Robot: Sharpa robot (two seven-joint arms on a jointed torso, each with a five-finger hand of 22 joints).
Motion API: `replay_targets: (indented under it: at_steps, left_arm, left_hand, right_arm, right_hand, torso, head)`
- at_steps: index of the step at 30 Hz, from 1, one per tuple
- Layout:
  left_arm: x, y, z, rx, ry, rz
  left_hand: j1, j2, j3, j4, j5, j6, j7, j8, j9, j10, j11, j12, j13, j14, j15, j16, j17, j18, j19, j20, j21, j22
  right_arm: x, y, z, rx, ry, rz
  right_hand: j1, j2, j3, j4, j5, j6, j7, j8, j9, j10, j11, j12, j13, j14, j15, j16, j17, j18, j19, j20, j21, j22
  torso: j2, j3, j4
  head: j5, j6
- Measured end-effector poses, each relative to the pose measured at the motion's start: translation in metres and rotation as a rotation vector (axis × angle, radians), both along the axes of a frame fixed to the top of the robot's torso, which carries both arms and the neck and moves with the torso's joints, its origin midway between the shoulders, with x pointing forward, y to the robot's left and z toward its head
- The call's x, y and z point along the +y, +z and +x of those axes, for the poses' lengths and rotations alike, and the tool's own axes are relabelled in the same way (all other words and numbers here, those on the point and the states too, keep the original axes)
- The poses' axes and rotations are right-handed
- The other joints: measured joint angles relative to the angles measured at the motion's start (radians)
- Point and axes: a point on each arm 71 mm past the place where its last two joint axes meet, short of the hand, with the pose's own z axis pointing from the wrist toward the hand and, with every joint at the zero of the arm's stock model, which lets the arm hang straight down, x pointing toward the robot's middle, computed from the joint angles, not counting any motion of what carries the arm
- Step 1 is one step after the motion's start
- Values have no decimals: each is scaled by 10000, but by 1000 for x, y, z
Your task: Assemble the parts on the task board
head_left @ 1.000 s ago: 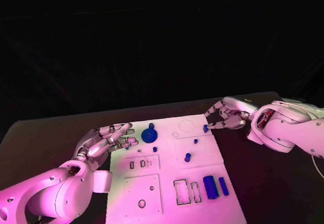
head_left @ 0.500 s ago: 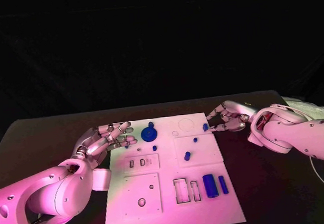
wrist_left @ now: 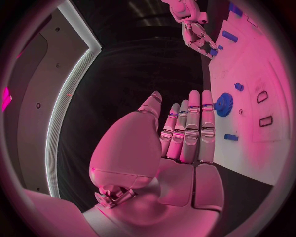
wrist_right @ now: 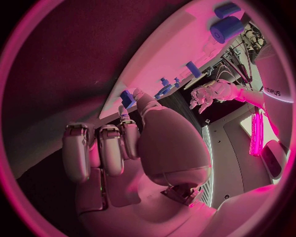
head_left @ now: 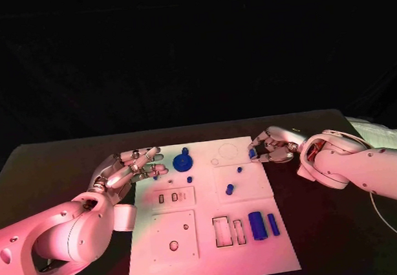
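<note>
On the black counter (head_left: 60,162) lies the white task board (head_left: 207,234), its long side running away from the robot. Near the board's far left corner sits a round blue gear-like part (head_left: 182,162), with a small blue piece (head_left: 190,179) just on the near side of it. Toward the middle of the board a short blue peg (head_left: 230,190) lies tilted, and a smaller blue part (head_left: 239,170) sits a little beyond it. Closer to the robot, on the board's right side, a thick blue cylinder (head_left: 257,226) and a thinner blue bar (head_left: 274,225) lie side by side, just beside two empty rectangular slots (head_left: 229,233).

At the board's far left edge hangs the left hand (head_left: 131,170), its fingers only loosely bent and lying next to each other; the left wrist view shows the fingers (wrist_left: 192,129) stretched out side by side with nothing between them and the thumb, so it is holding nothing. Its fingertips are near the gear-like part, apart from it as far as can be seen.

At the board's far right edge, the right hand (head_left: 273,147) has its fingers curled in. A small blue part (head_left: 252,153) sits right at its fingertips, at the board's rim. In the right wrist view this blue part (wrist_right: 128,98) lies at the tip of the thumb and one finger (wrist_right: 126,120), which seem to pinch it, while the other fingers are curled beside them.
</note>
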Motion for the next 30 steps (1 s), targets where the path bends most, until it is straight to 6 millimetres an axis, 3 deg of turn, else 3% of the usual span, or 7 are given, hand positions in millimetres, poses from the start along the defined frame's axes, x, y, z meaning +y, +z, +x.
replay_targets:
  at_steps: [6,9,14,21,30]
  left_arm:
    - [0,0,0,1,6,2]
    - [0,0,0,1,6,2]
    - [0,0,0,1,3,1]
    - [0,0,0,4,2,2]
    - [0,0,0,7,-1,2]
  left_hand:
    - [0,0,-3,-54,0,0,0,0,0,0,0,0,0,0,0,0,19,1,0,0,0,0]
    - [0,0,-2,-54,0,0,0,0,0,0,0,0,0,0,0,0,19,0,0,0,0,0]
    - [0,0,-2,-54,0,0,0,0,0,0,0,0,0,0,0,0,18,0,0,0,0,1]
    - [0,0,-2,-54,0,0,0,0,0,0,0,0,0,0,0,0,18,0,0,0,0,1]
    - [39,39,-2,-53,0,0,0,0,0,-37,-37,0,0,0,0,0,31,1,0,0,0,-10]
  right_arm:
    - [1,-2,1,47,3,-10]
    - [2,-3,2,62,3,-13]
    - [2,-3,3,83,-10,-24]
    - [4,-3,4,55,-4,-8]
    - [6,-2,4,-149,-82,83]
  right_hand:
    - [112,124,112,-112,-223,303,-53,78,17,-14,-57,1,-7,0,0,0,-1,1,0,0,0,-1]
    - [146,345,255,-219,-402,541,-108,110,32,-15,-127,14,3,-37,-37,0,-1,0,-6,-22,0,-1]
    - [198,491,502,-300,-526,790,-184,154,36,-31,-183,53,8,-35,-112,0,-1,-1,0,-76,0,8]
    - [222,570,706,-423,-552,1134,-307,236,39,-34,-288,52,-5,-34,-183,0,-2,0,0,-149,0,7]
    - [196,649,1008,-620,-688,1283,-270,338,47,3,-430,52,-21,-17,-309,0,-3,0,0,-290,-1,6]
  torso:
    - [-1,0,-9]
    - [-2,0,-9]
    - [-3,0,-8]
    - [-5,-1,-8]
    - [-6,6,-7]
  head:
    - [18,-8]
    - [20,-9]
    - [14,-10]
    - [10,-25]
    - [-13,-49]
